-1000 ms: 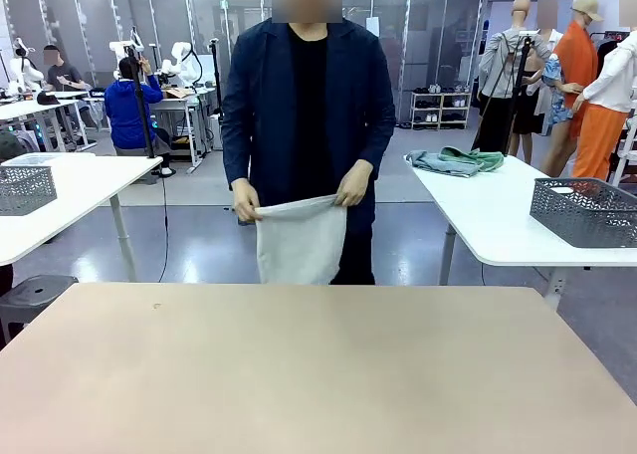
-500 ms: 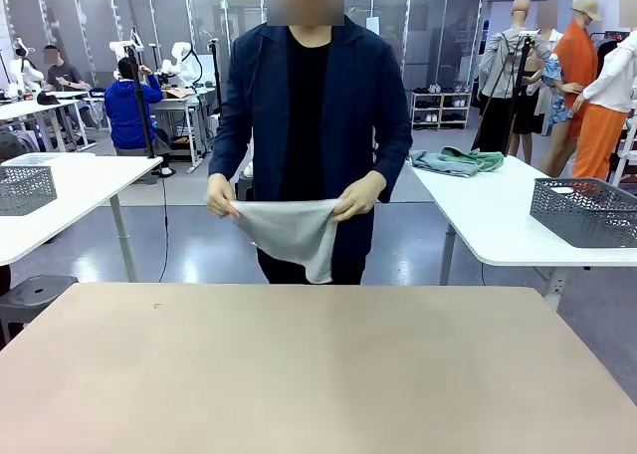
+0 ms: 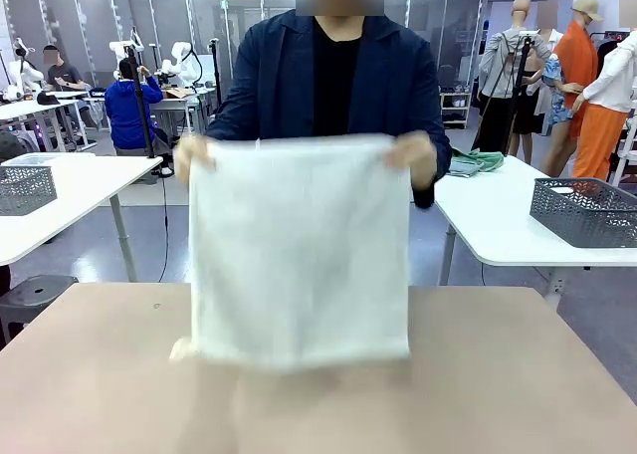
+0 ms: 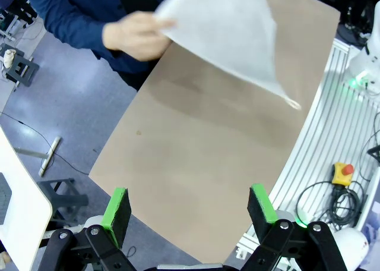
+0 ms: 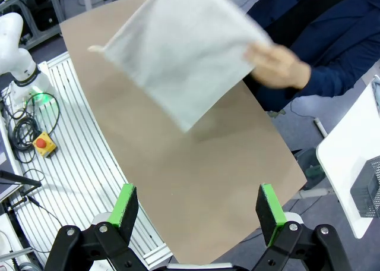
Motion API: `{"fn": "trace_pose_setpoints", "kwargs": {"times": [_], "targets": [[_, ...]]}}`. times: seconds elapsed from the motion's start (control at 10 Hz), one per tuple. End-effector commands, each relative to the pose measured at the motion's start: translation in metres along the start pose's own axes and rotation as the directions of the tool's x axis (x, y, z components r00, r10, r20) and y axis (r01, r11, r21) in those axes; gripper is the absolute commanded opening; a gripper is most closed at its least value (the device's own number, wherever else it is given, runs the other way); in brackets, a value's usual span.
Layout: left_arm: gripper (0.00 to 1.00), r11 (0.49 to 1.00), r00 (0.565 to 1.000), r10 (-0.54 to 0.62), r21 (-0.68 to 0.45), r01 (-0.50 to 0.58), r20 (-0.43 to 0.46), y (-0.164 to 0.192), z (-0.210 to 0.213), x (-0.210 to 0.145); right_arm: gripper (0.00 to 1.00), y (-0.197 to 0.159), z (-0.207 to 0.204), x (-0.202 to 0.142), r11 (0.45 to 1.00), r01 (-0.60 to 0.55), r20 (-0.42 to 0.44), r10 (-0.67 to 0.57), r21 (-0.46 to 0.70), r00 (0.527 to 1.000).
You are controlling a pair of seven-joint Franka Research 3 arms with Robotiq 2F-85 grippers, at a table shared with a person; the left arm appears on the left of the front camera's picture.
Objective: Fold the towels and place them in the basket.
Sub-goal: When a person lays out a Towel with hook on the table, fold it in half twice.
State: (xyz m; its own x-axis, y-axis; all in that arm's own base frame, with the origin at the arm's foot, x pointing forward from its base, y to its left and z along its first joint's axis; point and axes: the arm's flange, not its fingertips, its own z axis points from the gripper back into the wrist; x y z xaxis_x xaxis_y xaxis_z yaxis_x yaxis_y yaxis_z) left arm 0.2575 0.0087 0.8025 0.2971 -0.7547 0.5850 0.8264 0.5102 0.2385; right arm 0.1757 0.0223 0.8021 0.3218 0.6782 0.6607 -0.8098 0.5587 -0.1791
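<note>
A: What has been changed?
B: Over the tabletop (image 3: 518,374), the cream-white towel (image 3: 299,250), bunched low a second ago, is now held spread wide by the person.
A: And on the robot's side?
B: The left pincer (image 4: 189,202) and right pincer (image 5: 197,205) are kept released and empty; folding is not begun.

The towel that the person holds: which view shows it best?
The front view: the towel hangs spread flat toward the camera, all four edges visible. The right wrist view shows it slanted, held by one hand; the left wrist view cuts its top off.
</note>
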Motion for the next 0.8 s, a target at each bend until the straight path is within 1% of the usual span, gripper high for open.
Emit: {"fn": "trace_pose_setpoints", "kwargs": {"times": [0.0,0.7], "targets": [[1.00,1.000,1.000,-0.011,-0.011,0.011,0.010,-0.0011,-0.0004,0.0003,1.00,-0.0001,0.0011,0.0003,1.000,-0.005,0.006,0.005,-0.003,1.000],[1.00,1.000,1.000,-0.011,-0.011,0.011,0.010,-0.0011,-0.0004,0.0003,1.00,-0.0001,0.0011,0.0003,1.000,-0.005,0.006,0.005,-0.003,1.000]]}}
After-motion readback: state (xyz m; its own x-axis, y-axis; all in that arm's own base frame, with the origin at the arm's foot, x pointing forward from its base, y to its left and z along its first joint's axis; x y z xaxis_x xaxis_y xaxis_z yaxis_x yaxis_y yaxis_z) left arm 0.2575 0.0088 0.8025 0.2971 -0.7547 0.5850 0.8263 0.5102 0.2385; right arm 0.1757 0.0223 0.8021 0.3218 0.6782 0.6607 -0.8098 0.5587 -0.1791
